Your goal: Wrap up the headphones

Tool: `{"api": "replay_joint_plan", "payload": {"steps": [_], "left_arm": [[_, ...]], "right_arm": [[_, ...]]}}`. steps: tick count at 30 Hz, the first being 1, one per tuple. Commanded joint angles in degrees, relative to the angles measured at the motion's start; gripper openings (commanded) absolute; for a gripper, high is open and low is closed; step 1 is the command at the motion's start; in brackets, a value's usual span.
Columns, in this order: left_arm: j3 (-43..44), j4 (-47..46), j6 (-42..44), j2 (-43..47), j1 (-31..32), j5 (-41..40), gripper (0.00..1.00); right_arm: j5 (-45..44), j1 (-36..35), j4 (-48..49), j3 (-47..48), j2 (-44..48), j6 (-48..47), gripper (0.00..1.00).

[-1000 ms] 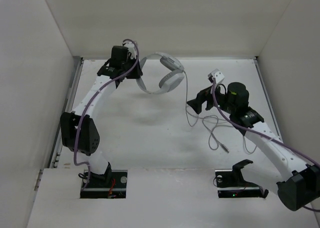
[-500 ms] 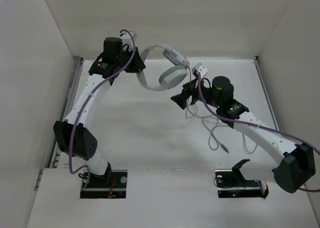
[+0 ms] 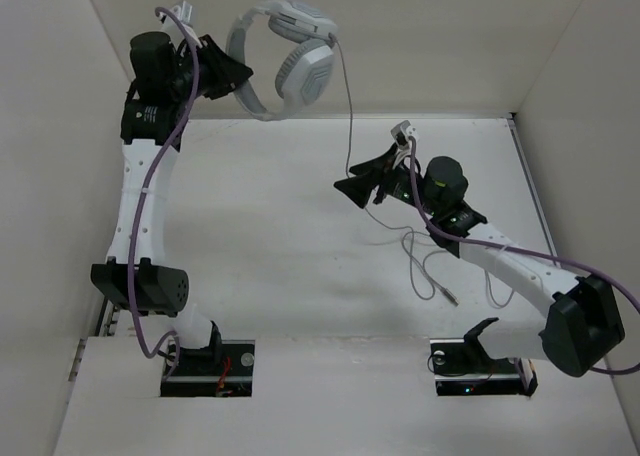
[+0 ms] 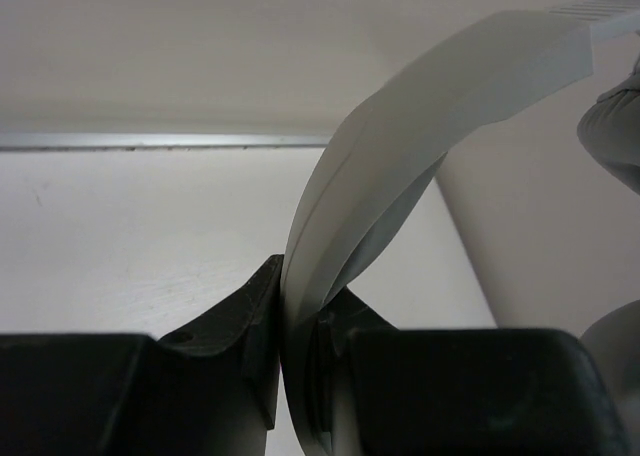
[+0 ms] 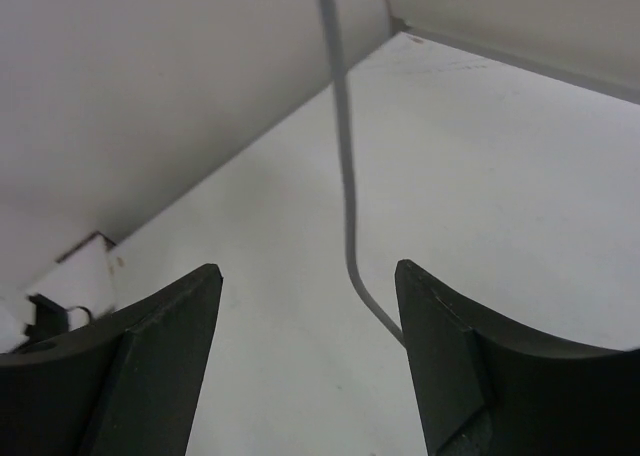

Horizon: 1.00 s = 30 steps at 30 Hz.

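The left pincer (image 3: 228, 73) is shut tight on the headband of the headphones (image 3: 290, 46). It holds them high at the top of the frame, left of the middle. Their thin cable (image 3: 348, 116) hangs down to the right pincer (image 3: 352, 186) near the middle. That pincer is open, with the cable between its two fingers. The rest of the cable lies on the table (image 3: 260, 246).

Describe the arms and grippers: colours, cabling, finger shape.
Both arms look alike. The left arm and right arm have white links with black joint housings, and a thin purple cable runs loosely along each. The left gripper and right gripper are matte black, each with two broad, wedge-shaped fingers. No legible markings show.
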State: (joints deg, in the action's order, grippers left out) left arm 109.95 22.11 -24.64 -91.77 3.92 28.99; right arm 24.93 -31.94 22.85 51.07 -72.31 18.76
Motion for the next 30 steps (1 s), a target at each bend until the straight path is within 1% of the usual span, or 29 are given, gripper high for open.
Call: {"api": "replay_joint_plan", "payload": {"steps": [1,6,10,11,12,15,17,20,22,23,24,26,28,29,30], "left_arm": [[5.62,-8.13,-9.89,0.54,-0.01,7.39,0.00],[7.73,-8.75,-11.83,0.62,-0.01,10.29,0.00],[8.26,-8.75,-13.06,1.59,0.07,12.22,0.00],[8.52,-8.75,-13.32,1.76,-0.10,12.49,0.00],[8.96,-8.92,-13.59,1.85,-0.45,12.49,0.00],[9.75,-9.80,-14.73,1.59,-2.20,12.06,0.00],[10.19,-10.50,-15.60,1.07,-4.13,11.18,0.00],[10.28,-11.73,-17.36,0.01,-7.21,8.89,0.00],[10.28,-12.79,-19.20,-0.78,-8.53,7.84,0.00],[10.28,-13.40,-20.26,-1.22,-8.97,7.14,0.00],[10.28,-13.84,-21.31,-1.57,-9.33,6.87,0.00],[9.67,-14.46,-22.81,-2.19,-9.85,5.91,0.00],[8.44,-14.20,-22.56,-2.36,-9.86,3.28,0.00],[7.39,-13.94,-21.94,-2.36,-9.77,1.44,0.00],[6.16,-13.50,-20.46,-2.10,-9.42,-1.19,0.00]], "right_arm": [[5.91,-0.09,14.84,0.17,-1.68,11.72,0.75],[9.52,-2.99,17.75,0.61,-3.97,10.77,0.77],[9.61,-3.17,18.37,0.70,-5.29,10.68,0.76],[10.05,-3.25,18.37,0.70,-5.73,10.77,0.75],[10.66,-3.34,18.46,0.52,-6.08,10.68,0.72],[14.61,-4.57,18.28,-0.70,-6.79,9.72,0.55],[17.77,-5.36,17.49,-2.19,-6.35,8.66,0.46],[19.72,-6.24,15.21,-5.09,-4.51,7.78,0.36],[20.60,-6.77,13.72,-5.98,-3.54,6.64,0.24],[21.47,-6.86,12.49,-6.07,-3.19,5.77,0.15],[22.35,-6.86,11.26,-5.55,-3.01,5.15,0.10],[24.11,-6.86,8.36,-3.62,-3.01,4.09,0.06],[25.52,-5.64,4.59,-0.46,-3.01,2.52,0.04],[25.87,-4.24,1.61,1.73,-3.01,1.29,0.04],[25.44,-2.83,-3.90,5.15,-3.10,-0.73,0.05]]}}
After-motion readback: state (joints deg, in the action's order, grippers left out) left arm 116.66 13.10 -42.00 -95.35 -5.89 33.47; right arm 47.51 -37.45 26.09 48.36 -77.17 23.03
